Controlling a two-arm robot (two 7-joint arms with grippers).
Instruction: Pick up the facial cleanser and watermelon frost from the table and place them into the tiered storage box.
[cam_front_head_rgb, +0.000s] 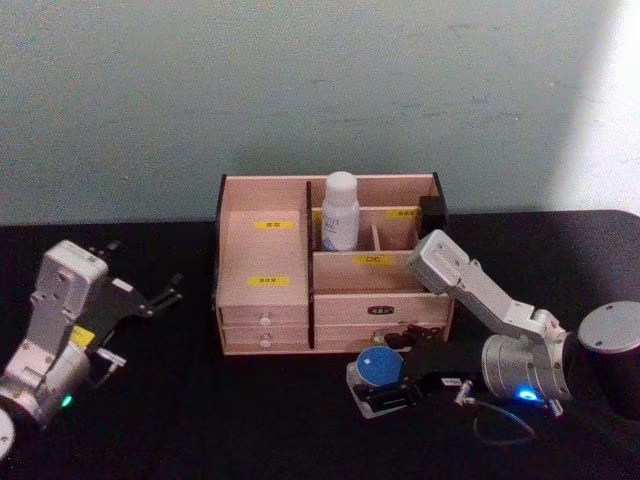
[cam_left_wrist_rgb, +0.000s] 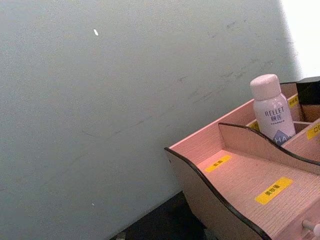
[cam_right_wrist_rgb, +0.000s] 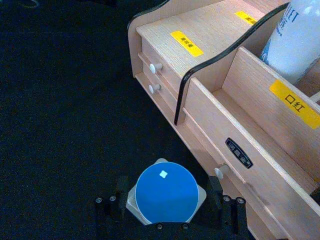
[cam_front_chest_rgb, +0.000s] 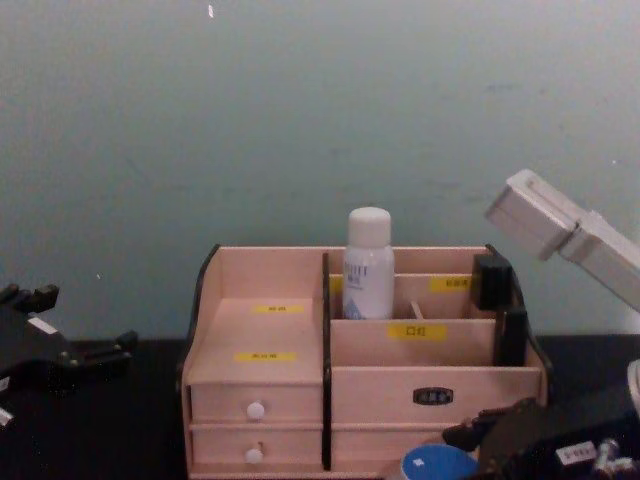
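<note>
Blue-lidded squat watermelon frost jar (cam_right_wrist_rgb: 165, 192) sits on the black bench (cam_front_head_rgb: 250, 420) within the right tool (cam_right_wrist_rgb: 167, 186), grip unclear. Tall white facial cleanser bottle (cam_front_head_rgb: 340, 210) stands in the pinkish wooden tiered storage box (cam_front_head_rgb: 262, 270); left tool (cam_front_head_rgb: 150, 280) idles, spread.

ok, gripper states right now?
Left gripper: open, empty.
Right gripper: open around the squat clear blue-lidded jar.

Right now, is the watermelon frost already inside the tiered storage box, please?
No, the watermelon frost sits on the black table in front of the tiered storage box, at the right gripper.
</note>
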